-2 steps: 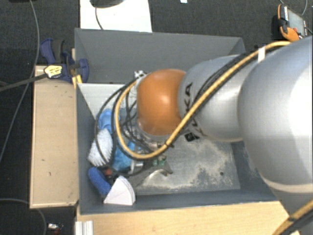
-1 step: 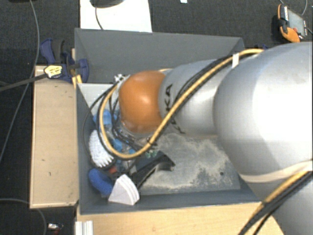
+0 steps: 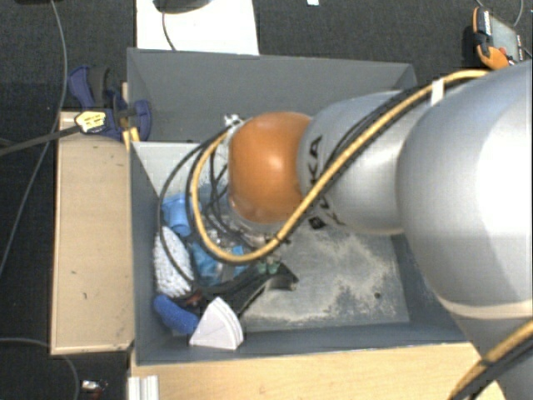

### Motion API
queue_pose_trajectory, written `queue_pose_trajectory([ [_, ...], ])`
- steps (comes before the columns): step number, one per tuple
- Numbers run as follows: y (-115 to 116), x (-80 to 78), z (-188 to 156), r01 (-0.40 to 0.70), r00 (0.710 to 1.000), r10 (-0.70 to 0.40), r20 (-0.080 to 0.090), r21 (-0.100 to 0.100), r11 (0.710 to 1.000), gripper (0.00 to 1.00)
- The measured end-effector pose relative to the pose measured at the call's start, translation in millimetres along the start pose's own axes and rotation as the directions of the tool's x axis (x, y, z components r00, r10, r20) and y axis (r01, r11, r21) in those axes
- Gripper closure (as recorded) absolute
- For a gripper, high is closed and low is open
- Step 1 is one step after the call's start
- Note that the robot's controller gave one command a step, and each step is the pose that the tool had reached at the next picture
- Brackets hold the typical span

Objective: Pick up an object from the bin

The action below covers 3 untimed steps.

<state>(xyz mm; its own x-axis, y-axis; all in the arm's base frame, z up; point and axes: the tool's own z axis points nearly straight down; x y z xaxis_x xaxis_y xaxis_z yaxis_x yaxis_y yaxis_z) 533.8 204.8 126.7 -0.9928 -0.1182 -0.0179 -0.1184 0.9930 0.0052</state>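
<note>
Arm [image 3: 375,173] in from right, wrist [image 3: 262,167] dipped low — over left-side heap [image 3: 179,261], bin [image 3: 275,82]

heap [image 3: 177,267] partly under wrist [image 3: 265,169], arm [image 3: 454,207] cropped
</note>
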Motion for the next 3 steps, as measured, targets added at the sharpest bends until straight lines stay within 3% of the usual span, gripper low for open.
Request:
queue_pose_trajectory([
  [1,0,0.1,0,-0.001,1.0,0.001,0.0,0.0,1.0,1.0],
  [2,-29,-21.1,13,0.213,0.977,-0.213,0.008,0.0,0.977,1.0],
  [3,-20,-17.2,9,0.128,0.992,-0.128,0.007,-0.003,0.992,1.0],
])
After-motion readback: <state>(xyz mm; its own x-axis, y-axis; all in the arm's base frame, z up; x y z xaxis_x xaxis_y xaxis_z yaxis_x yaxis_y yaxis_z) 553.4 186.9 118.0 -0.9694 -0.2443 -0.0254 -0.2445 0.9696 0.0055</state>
